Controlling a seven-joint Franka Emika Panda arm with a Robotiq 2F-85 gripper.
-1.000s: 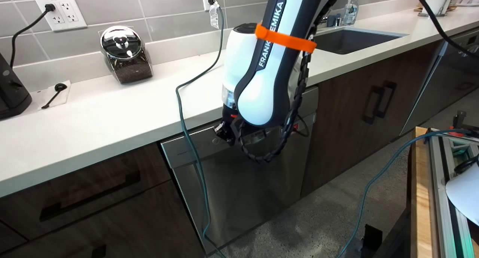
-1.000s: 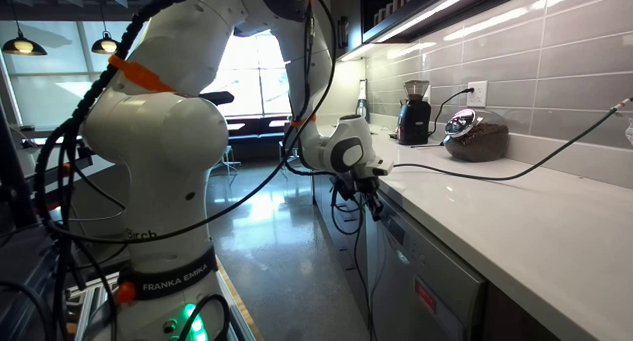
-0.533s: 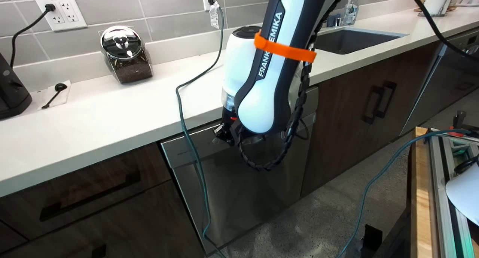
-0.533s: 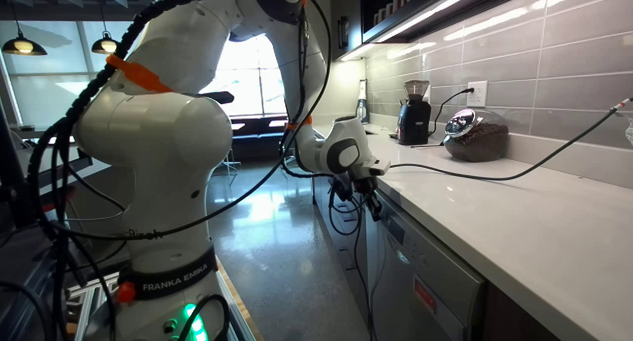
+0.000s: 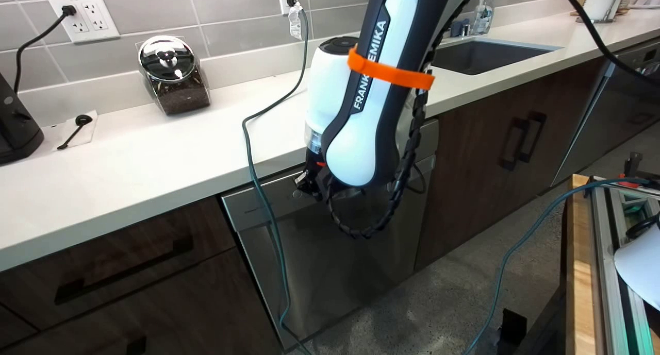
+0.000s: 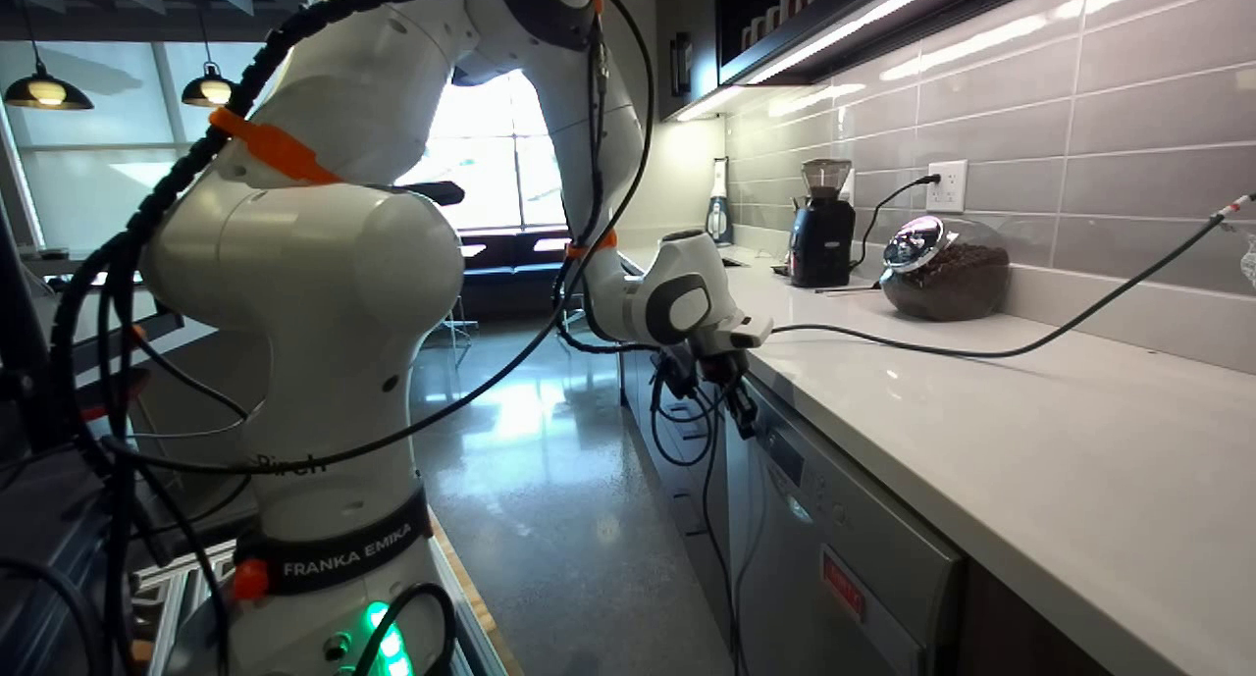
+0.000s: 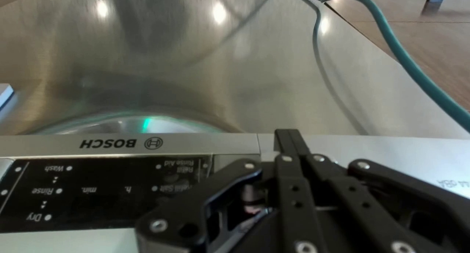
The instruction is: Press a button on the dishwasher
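In the wrist view, the fingers [image 7: 288, 172], pressed together, face the dishwasher [image 7: 205, 80]; its dark display [image 7: 99, 201] stretches leftward beside them.

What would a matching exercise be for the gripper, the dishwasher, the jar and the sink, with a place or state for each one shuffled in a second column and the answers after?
Column one
1. Gripper
2. Dishwasher
3. Jar
4. Sink

Column two
A. set into the counter
B. black, jaws shut
C. resting on top of the counter
D. steel-fronted, below the counter top

Right pairs: 1-B, 2-D, 3-C, 4-A.
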